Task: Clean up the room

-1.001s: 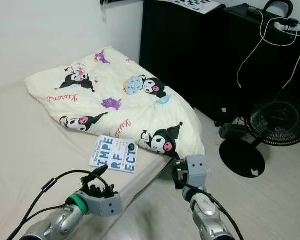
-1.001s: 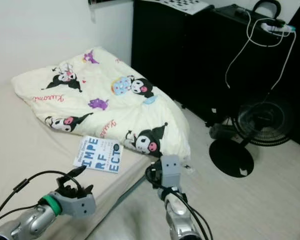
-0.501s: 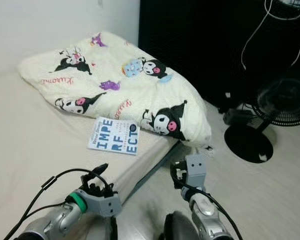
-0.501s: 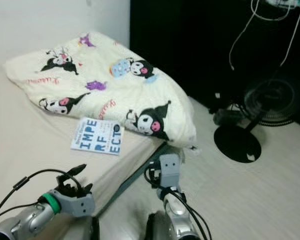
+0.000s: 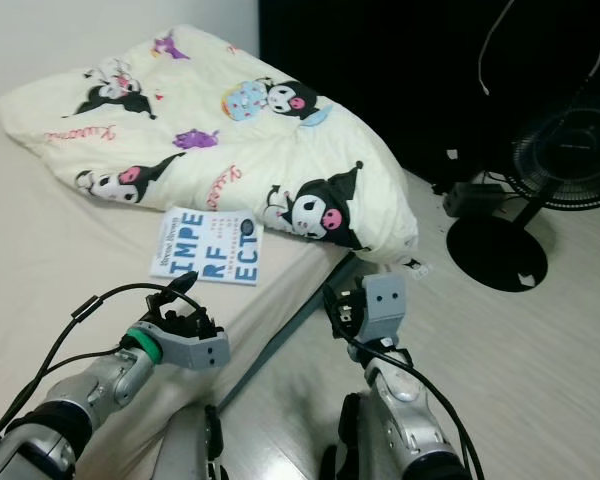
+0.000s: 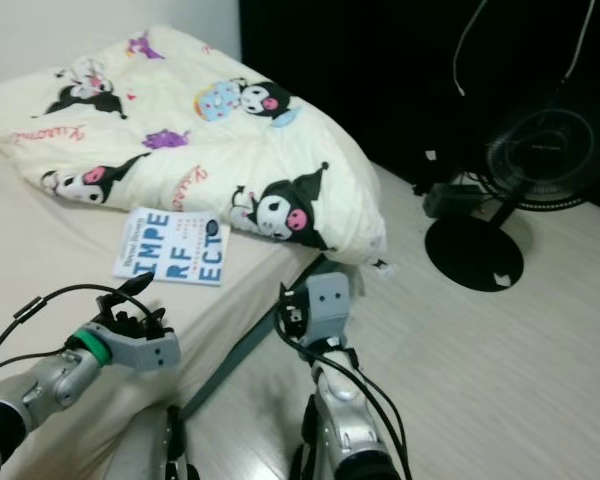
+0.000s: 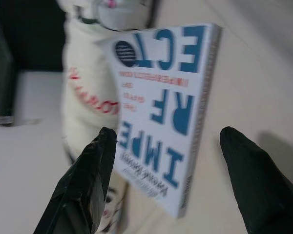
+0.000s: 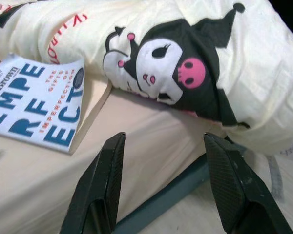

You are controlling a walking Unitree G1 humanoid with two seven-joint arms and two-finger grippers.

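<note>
One book point(image 5: 206, 259) with a white cover and big blue letters lies flat on the beige bed point(image 5: 50, 270), its far edge just beside a cream blanket point(image 5: 230, 140) printed with cartoon figures. We see the blanket heaped across the far part of the bed, its right end hanging over the mattress edge toward the pale floor point(image 5: 540, 370). Our left gripper point(image 5: 176, 296) hovers above the bed, near the book on its near side; in the left wrist view its two black fingers point(image 7: 88, 180) stand wide apart with the book between them farther off, and they grip nothing. Our right gripper point(image 5: 342, 304) hangs off the bed's right edge over the floor, pointing toward the blanket's drooping corner; its fingers point(image 8: 100, 187) are also spread wide and empty. To the far right a black fan point(image 5: 565, 150) stands on its round base, before dark furniture point(image 5: 380, 70).
</note>
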